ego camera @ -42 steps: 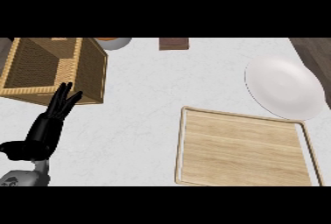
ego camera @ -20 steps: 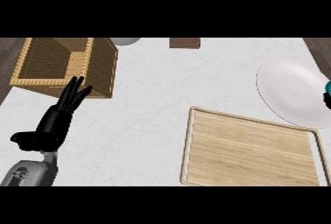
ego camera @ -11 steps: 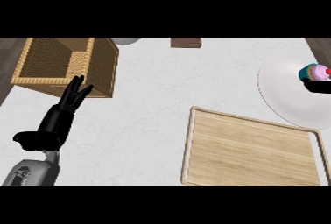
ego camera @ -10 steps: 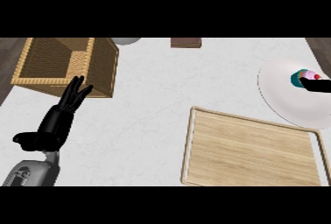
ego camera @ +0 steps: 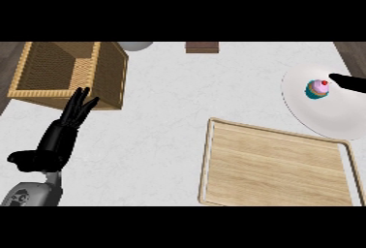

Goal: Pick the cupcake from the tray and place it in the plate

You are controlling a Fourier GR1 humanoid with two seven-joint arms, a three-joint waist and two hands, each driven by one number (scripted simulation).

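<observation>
One cupcake (ego camera: 319, 89) sits upright on white plate (ego camera: 330, 112), upper right of frame, clear of wooden tray (ego camera: 275, 167). Right hand (ego camera: 349, 82) enters at right edge, fingertip just beside cupcake's right; fingers' state can't tell. Left hand (ego camera: 60, 137) rests lower left, fingers straight, spread, well apart.

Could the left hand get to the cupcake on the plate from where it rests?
Probably not easily: the left hand rests open at the view's left beside the basket, while the cupcake sits on the plate at the far right, though nothing stands between.
</observation>
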